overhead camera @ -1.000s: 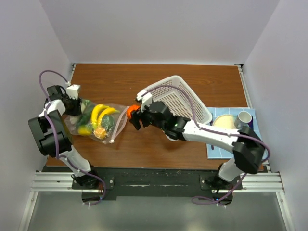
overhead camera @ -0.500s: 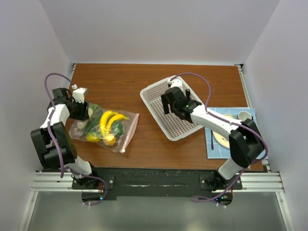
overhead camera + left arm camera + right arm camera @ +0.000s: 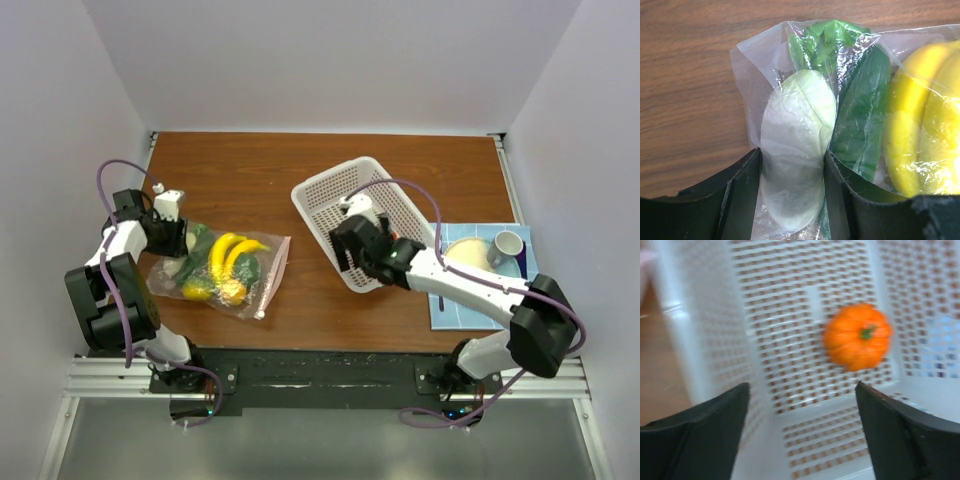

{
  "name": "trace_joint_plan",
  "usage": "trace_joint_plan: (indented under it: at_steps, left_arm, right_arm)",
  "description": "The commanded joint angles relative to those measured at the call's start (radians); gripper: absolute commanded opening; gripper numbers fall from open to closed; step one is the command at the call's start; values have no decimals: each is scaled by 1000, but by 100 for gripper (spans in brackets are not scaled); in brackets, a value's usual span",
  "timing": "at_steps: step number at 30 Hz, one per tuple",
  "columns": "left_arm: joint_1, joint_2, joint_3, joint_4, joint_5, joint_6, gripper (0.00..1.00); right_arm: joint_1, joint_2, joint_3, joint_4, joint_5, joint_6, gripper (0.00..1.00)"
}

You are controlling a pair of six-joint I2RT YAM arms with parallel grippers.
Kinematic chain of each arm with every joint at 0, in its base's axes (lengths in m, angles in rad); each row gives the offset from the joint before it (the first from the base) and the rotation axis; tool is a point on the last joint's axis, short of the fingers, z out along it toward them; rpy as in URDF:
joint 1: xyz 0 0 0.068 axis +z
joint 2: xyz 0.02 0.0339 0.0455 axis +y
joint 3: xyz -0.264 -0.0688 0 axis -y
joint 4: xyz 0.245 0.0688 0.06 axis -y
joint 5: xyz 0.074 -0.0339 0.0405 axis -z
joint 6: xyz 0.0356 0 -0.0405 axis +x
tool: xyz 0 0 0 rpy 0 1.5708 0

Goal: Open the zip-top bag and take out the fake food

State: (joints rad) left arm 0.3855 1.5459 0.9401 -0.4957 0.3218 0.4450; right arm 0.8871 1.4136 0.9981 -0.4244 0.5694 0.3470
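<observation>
No legible text, labels, brands, numbers, or signs

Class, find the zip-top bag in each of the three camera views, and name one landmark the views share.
Top external: the zip-top bag lies at the left, with the left claw at its far-left end.
Left wrist: the bag fills the centre and right, pinched between the claw's fingers.
Right wrist: only a blurred bit of the bag's edge at the upper left; the white basket shows with an orange pumpkin inside.
Shared landmark: the brown wooden table.
</observation>
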Motion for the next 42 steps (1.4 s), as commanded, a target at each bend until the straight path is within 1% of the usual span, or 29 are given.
trace_joint_plan:
  at_steps: [1, 2, 4, 8, 12, 13, 14, 15, 16, 17, 19, 20, 21, 22, 23, 24, 26, 28, 29, 31, 34, 39, 42]
  left_arm:
    - [4, -7, -14, 31, -6, -6, 0]
    - [4, -10, -15, 31, -6, -5, 0]
    - [4, -18, -24, 39, -6, -2, 0]
    - [6, -23, -29, 45, -7, 3, 0]
    - [7, -18, -26, 46, -4, 3, 0]
    - [7, -18, -24, 46, -3, 3, 0]
    - [7, -15, -26, 46, -1, 3, 0]
    - [6, -15, -24, 43, -3, 4, 0]
    - [9, -17, -26, 43, -4, 9, 0]
    - [9, -17, -26, 45, -6, 14, 0]
    - [10, -20, -37, 54, -18, 26, 0]
    - [12, -18, -38, 57, -24, 30, 0]
    - [15, -17, -40, 63, -33, 35, 0]
    - [16, -14, -41, 68, -39, 43, 0]
    - [18, -3, -41, 75, -46, 49, 0]
    - [18, 3, -41, 89, -65, 52, 0]
    - [18, 28, -38, 109, -88, 66, 0]
    - [18, 54, -32, 140, -121, 73, 0]
    - [18, 63, -23, 152, -128, 77, 0]
    - [18, 89, -14, 164, -150, 77, 0]
    - [16, 109, 0, 174, -161, 75, 0]
    - [6, 108, -12, 184, -168, 101, 0]
    - [-3, 102, -21, 180, -162, 107, 0]
  right_arm:
    - [69, 33, 49, -13, -49, 41, 80]
    - [69, 48, 54, -20, -58, 50, 74]
    - [72, 61, 47, -11, -104, 76, 70]
    - [76, 79, 40, 67, -187, 115, 68]
    - [99, 136, 112, 122, -253, 129, 68]
    - [108, 166, 138, 121, -221, 118, 68]
    - [119, 182, 172, 78, -177, 112, 68]
    - [142, 195, 247, 46, -120, 104, 70]
    - [160, 214, 279, 17, -52, 89, 71]
    - [174, 212, 315, 4, 60, 74, 72]
    - [223, 187, 317, 33, 130, 20, 71]
    - [237, 177, 313, 76, 157, 8, 70]
    - [263, 167, 298, 105, 155, -3, 70]
    - [276, 160, 284, 137, 141, -29, 69]
    - [285, 144, 269, 221, 118, -43, 68]
    - [299, 137, 234, 267, 39, -55, 66]
    - [309, 139, 211, 381, -64, -78, 64]
    - [312, 192, 218, 401, -138, -60, 61]
    - [312, 249, 240, 400, -169, -60, 60]
    - [308, 304, 261, 397, -200, -59, 57]
    - [294, 402, 304, 366, -204, -46, 52]
    - [253, 453, 284, 418, -230, -42, 52]
    - [236, 490, 313, 420, -252, -49, 58]
